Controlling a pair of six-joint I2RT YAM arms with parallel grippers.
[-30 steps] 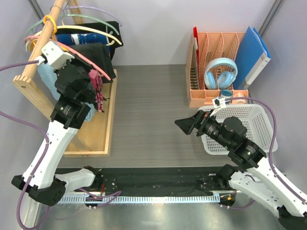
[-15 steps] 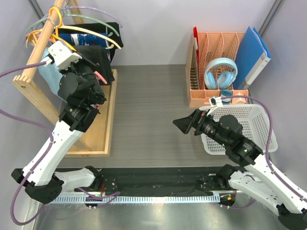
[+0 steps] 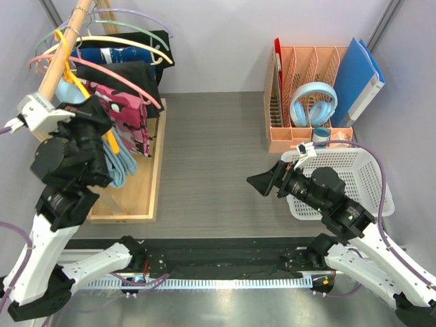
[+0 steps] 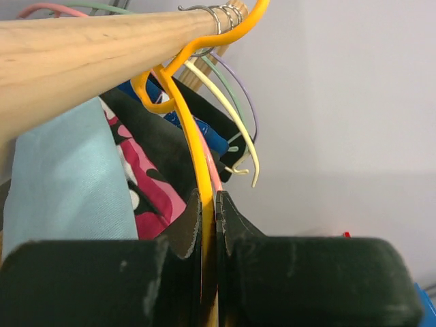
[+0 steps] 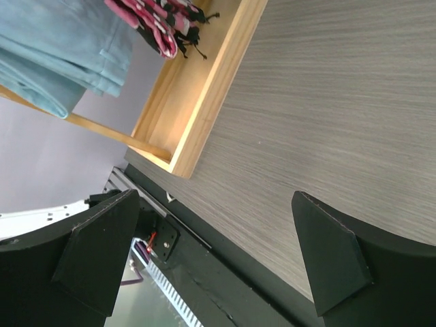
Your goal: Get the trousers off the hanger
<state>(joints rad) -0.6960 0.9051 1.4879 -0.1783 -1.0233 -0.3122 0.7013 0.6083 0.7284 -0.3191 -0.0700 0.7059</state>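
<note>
The trousers [image 3: 124, 162], plain pale sky-blue soft cloth, hang folded just left of my left jaws, beside the thin yellow-orange hanger [image 4: 194, 153]. My left jaws are pinched tight on that hanger's arm, below the wooden rail [image 4: 82, 48]. The wrist view shows the pinch; from above my own wrist covers it. My right jaws gape wide, holding nothing, over the table [image 5: 327, 102].
</note>
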